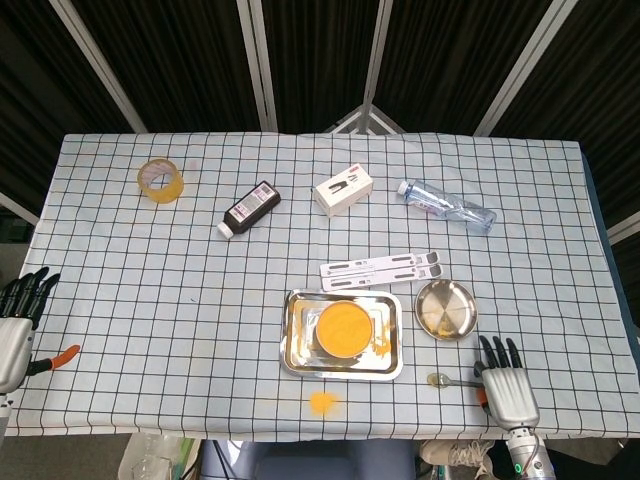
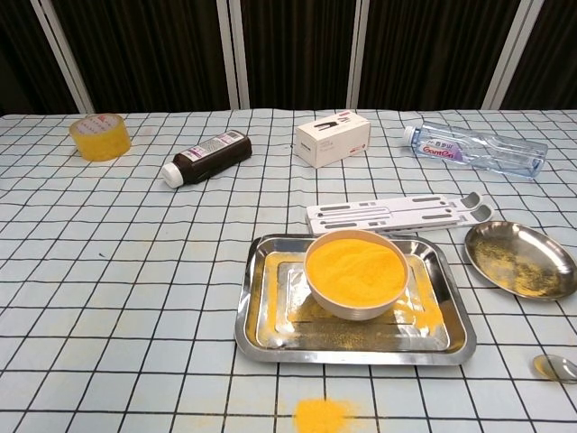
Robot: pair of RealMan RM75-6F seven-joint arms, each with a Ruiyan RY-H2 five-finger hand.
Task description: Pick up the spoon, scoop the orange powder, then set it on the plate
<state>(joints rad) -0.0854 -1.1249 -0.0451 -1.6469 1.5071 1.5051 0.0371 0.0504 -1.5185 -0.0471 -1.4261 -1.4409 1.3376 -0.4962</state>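
The spoon (image 1: 446, 380) lies flat near the table's front right edge, its bowl pointing left; the chest view shows only that bowl (image 2: 554, 366) at the bottom right corner. My right hand (image 1: 508, 386) lies just right of the spoon's handle, fingers straight and apart, holding nothing. A bowl of orange powder (image 1: 345, 328) (image 2: 355, 271) stands in a steel tray (image 1: 296, 352) (image 2: 257, 325). The round steel plate (image 1: 446, 309) (image 2: 521, 259), dusted with powder, sits right of the tray. My left hand (image 1: 15, 322) hangs at the far left edge, fingers spread and empty.
Spilled orange powder (image 1: 321, 401) (image 2: 322, 414) lies in front of the tray. A white folded stand (image 1: 380, 267), a water bottle (image 1: 447, 205), a white box (image 1: 343, 191), a dark bottle (image 1: 249, 208) and a tape roll (image 1: 160, 179) lie further back. The orange tip at my left hand is its thumb.
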